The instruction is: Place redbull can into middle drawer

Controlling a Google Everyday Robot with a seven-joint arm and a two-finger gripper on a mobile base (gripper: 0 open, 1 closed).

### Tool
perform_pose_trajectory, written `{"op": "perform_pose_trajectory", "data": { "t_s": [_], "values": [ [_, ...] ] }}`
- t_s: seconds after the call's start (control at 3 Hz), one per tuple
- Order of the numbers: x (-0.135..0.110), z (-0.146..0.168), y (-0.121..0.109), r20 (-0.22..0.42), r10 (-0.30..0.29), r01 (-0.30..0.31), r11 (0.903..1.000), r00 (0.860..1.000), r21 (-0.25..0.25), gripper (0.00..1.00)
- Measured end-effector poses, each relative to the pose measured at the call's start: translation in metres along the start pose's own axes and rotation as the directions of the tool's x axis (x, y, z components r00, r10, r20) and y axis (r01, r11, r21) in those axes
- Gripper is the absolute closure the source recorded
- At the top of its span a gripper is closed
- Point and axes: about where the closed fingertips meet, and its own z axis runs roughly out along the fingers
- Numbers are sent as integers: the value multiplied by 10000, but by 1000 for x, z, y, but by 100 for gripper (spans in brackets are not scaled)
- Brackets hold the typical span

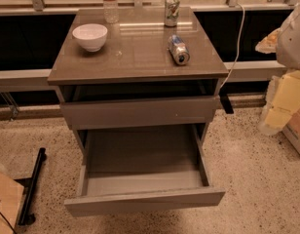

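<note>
Nearby, bowl, bottle, green can; end effector at right edge.

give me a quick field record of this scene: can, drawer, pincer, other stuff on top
redbull can: on its side on the cabinet top, right of centre
middle drawer: pulled open, nothing in it
pincer: partly in view, right edge
bowl: white, upright, left side of top
bottle: clear, standing at the back
green can: upright at the back, behind the redbull can
task state: redbull can not yet in drawer
</note>
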Motion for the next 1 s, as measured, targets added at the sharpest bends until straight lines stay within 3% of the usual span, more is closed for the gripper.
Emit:
{"op": "perform_pose_trajectory", "data": {
  "t_s": [0.33, 0.67, 1.0],
  "values": [
    [0, 0, 0, 1, 1, -1, 10000, 10000, 1, 0],
    [-4, 3, -6, 934, 533, -557, 9982, 9942, 238, 0],
    [-18, 10, -24, 2307, 1004, -1166, 9915, 9678, 579, 0]
  ]
}}
